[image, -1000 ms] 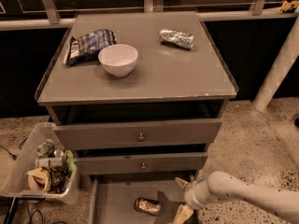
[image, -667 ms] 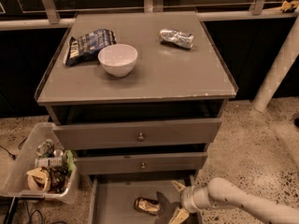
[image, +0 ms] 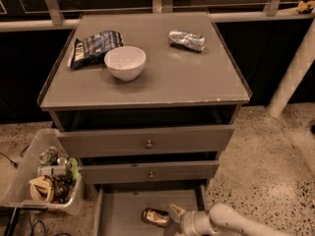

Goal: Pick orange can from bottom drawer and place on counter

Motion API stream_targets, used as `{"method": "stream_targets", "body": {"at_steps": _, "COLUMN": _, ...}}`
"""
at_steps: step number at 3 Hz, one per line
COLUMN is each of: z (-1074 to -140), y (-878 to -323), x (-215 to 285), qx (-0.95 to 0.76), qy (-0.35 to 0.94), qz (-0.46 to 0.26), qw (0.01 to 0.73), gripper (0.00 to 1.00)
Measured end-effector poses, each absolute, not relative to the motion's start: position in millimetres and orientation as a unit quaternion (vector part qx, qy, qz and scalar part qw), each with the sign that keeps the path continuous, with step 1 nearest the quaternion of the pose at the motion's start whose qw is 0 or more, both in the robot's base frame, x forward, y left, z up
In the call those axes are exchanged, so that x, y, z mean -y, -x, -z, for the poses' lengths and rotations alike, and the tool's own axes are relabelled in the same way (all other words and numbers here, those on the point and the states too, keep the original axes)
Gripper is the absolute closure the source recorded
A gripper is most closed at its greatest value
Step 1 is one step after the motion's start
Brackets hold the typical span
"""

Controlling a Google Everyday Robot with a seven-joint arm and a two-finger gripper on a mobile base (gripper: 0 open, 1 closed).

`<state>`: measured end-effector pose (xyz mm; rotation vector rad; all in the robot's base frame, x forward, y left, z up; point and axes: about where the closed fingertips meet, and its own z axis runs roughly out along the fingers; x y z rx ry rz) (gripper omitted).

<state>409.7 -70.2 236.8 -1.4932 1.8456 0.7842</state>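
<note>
Grey bottom drawer (image: 123,211): orange can (image: 155,217), pincer (image: 176,214) just beside; bowl (image: 125,62) on counter (image: 187,77).

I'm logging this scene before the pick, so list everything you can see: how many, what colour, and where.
counter: one, grey, top of the cabinet
bowl: one, white, on the counter, left of the middle
snack bag: one, dark blue, on the counter, back left beside the bowl
silver can: one, silver-grey, dented, lying at the counter's back right
knobbed drawers: two, grey, under the counter
bottom drawer: one, grey, pulled open near the floor
orange can: one, orange-gold, lying in the bottom drawer
bin: one, clear plastic, on the floor left of the cabinet, holding rubbish
pipe: one, white, slanting at the right
arm: one, white, lower right
tool: one, pale, in the bottom drawer just right of the orange can
</note>
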Motion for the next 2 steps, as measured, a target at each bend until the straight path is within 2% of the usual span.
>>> {"method": "stream_targets", "body": {"at_steps": 1, "z": -202.3, "y": -407.1, "x": 47.8, "qx": -0.699, "qy": 0.570, "qz": -0.305, "qw": 0.308, "gripper": 0.00}}
{"method": "stream_targets", "body": {"at_steps": 2, "z": -186.1, "y": -428.3, "x": 29.6, "qx": -0.701, "qy": 0.567, "qz": -0.295, "qw": 0.317, "gripper": 0.00}}
